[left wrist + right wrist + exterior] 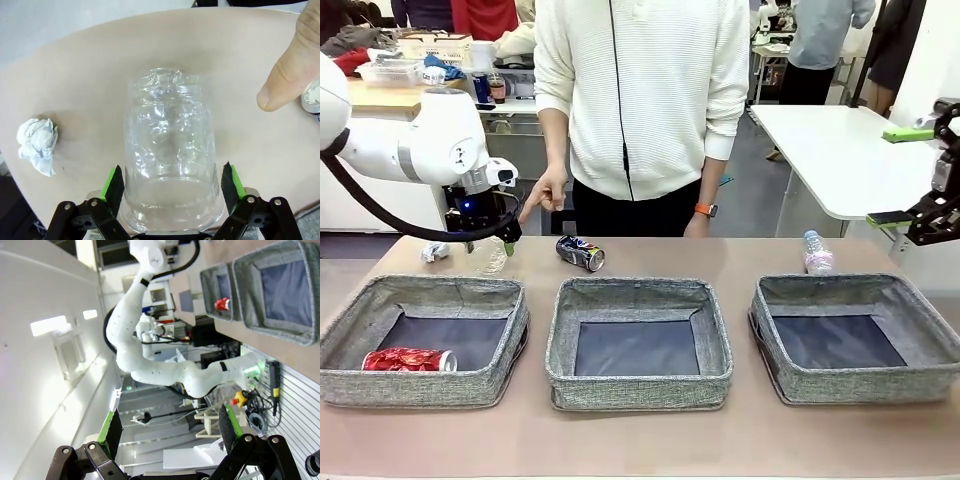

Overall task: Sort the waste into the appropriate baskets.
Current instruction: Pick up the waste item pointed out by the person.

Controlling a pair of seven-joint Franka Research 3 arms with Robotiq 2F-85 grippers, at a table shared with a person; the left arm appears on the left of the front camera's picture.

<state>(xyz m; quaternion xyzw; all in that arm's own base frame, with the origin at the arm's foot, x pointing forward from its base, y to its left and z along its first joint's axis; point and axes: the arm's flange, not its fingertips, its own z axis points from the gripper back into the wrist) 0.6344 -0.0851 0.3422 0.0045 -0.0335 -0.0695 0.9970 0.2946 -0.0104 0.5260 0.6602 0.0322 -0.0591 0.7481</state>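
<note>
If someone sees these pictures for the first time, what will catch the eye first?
The left end effector stands open around a clear bottle at the far left of the table, with a person's hand pointing close beside it. Nearer, three grey baskets sit in a row; a red can lies in the left basket.

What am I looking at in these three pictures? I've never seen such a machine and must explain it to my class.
Two white robot arms share a beige table with a person. The front view looks across it at that person; the other two come from cameras on each arm's wrist. Three grey woven-fabric baskets stand there; a dented red soda can lies in the left basket. Behind them are a white paper wad, a dark blue soda can and a small pink-labelled clear bottle. The left gripper stands open around a clear label-free plastic bottle, not closed on it; the person's hand points nearby. The right gripper is open and empty.
</note>
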